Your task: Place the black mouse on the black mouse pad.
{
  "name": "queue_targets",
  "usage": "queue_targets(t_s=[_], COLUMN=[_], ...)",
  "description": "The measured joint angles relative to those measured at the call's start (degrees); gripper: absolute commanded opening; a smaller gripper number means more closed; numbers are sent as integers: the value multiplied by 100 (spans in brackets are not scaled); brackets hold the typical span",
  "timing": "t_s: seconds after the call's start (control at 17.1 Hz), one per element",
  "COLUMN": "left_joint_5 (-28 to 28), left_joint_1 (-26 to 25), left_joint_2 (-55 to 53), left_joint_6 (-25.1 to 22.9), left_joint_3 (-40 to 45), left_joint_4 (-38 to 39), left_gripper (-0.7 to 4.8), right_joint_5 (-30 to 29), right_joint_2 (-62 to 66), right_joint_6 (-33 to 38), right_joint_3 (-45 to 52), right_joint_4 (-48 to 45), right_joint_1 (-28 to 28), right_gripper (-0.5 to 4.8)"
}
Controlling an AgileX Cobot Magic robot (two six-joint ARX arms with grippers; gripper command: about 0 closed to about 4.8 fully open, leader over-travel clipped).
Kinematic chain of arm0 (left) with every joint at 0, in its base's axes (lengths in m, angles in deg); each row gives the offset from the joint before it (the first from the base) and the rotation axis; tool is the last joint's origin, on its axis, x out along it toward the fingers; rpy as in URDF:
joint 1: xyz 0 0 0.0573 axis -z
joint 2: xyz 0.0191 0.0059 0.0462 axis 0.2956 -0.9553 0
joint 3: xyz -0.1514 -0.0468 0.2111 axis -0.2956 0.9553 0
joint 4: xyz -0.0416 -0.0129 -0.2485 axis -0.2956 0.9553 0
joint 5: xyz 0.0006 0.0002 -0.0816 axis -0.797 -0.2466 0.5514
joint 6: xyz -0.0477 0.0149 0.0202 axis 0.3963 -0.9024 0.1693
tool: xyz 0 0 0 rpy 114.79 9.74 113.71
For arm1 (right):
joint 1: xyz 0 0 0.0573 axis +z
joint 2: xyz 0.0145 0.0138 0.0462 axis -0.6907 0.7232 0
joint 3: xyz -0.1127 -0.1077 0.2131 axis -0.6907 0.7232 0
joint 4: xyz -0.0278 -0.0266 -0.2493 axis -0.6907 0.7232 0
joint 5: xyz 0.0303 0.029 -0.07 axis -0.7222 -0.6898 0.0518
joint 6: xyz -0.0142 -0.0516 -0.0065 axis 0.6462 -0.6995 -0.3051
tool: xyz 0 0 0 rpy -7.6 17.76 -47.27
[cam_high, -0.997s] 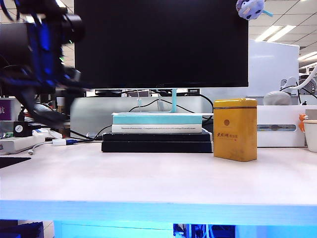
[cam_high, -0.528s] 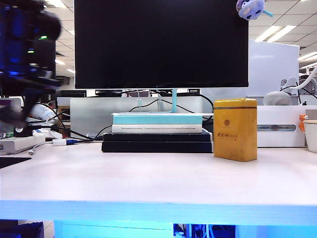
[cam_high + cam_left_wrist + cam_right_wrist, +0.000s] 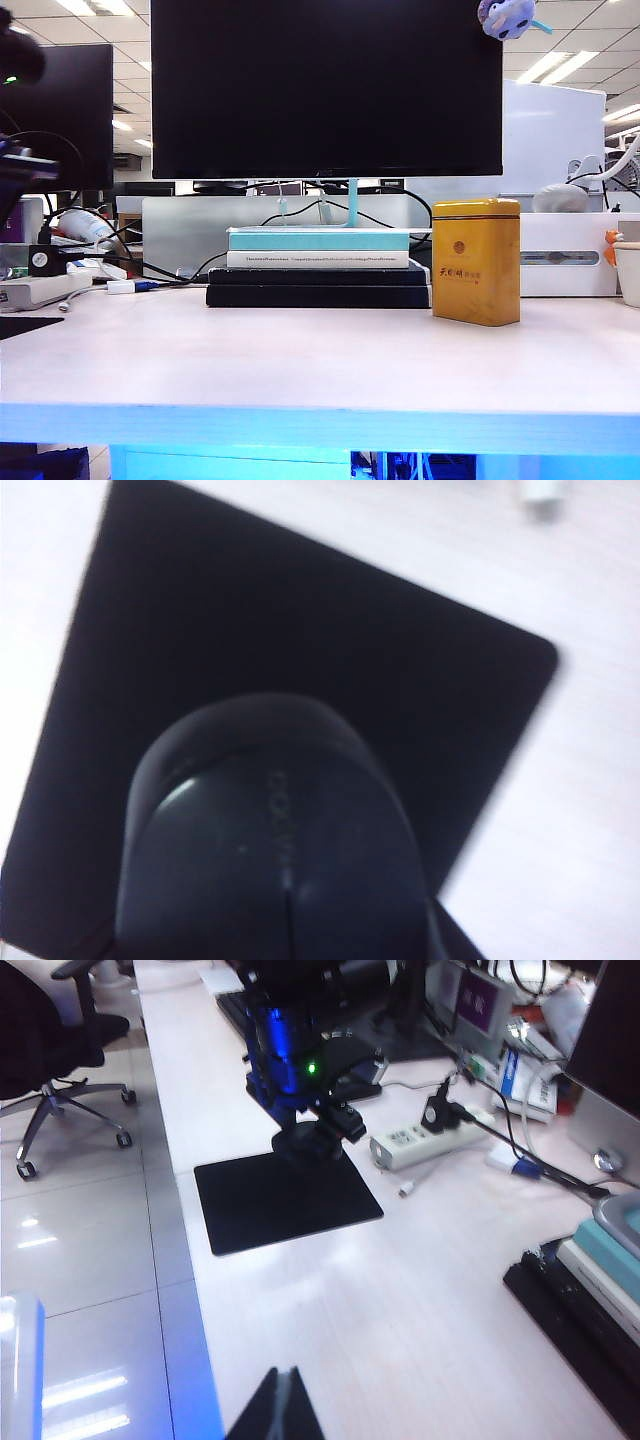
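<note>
My left arm has swung out past the left edge of the exterior view since a second ago. The left hand now hangs over the black mouse pad near the table's left end, clamped around the black mouse. So carrying looks done; lowering and letting go remain. The right hand waits well apart above the table front, and I cannot tell its opening.

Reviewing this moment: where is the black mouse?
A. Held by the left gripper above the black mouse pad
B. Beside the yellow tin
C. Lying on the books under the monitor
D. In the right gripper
A: the left wrist view shows the mouse over the mouse pad; the right wrist view shows the left gripper carrying it there.
</note>
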Motion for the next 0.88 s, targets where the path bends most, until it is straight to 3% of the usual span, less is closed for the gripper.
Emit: queue_targets(t_s=[0.41,0.65,0.88], left_joint_5=[-2,52,87], left_joint_1=[-96,-98,-188], left_joint_2=[4,11,9], left_joint_6=[-144,-144,-138], left_joint_3=[1364,1438,1438], left_joint_4=[-487,-1296,-1552], left_gripper=[305,305,305], right_joint_5=[87,92,92], right_joint_2=[68,72,74], right_joint_6=[0,0,0], right_joint_3=[0,0,0], right_joint_4=[-238,-243,-245], right_joint_1=[173,170,170], right_gripper=[-1,-1,-1])
